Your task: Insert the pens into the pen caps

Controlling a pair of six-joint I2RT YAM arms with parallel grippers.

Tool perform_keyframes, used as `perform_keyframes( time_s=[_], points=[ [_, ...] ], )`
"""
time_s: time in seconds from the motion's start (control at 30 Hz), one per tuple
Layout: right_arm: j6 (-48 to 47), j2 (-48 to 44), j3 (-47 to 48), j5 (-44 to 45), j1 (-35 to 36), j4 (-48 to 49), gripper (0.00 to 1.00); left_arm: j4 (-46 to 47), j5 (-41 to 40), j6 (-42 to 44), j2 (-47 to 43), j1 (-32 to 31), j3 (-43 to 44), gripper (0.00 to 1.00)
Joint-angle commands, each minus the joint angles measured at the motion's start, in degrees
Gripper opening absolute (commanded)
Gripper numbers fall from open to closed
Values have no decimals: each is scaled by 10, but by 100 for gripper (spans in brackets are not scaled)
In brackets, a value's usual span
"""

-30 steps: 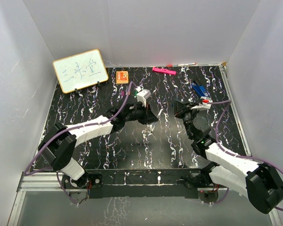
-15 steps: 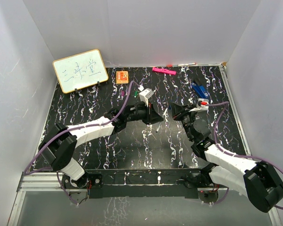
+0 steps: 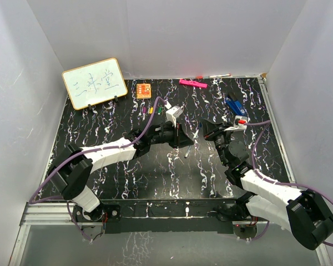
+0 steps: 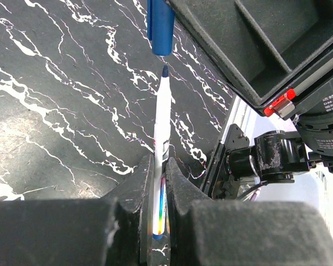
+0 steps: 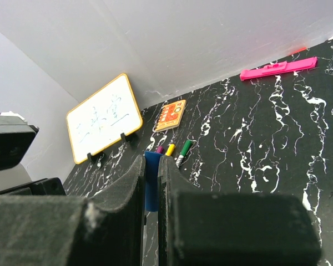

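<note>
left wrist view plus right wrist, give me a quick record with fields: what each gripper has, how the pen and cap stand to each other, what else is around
left gripper: shut on the blue-tipped pen, tip pointing away from the gripper
right gripper: shut on the blue cap
pen to cap: tip aimed at the cap's end, nearly in line, small gap between them
insertion: not yet done
also in view: whiteboard, orange card, pink marker
</note>
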Motion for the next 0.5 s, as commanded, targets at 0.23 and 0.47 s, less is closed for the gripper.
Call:
perform_keyframes(
  time_s=[0.23, 0.47],
  points=[
    [19, -8, 10, -5, -1, 35, 0, 24, 7, -9, 8, -3, 13, 0],
    [25, -12, 9, -10, -1, 25, 0, 28, 0, -10, 8, -3, 13, 0]
  ],
)
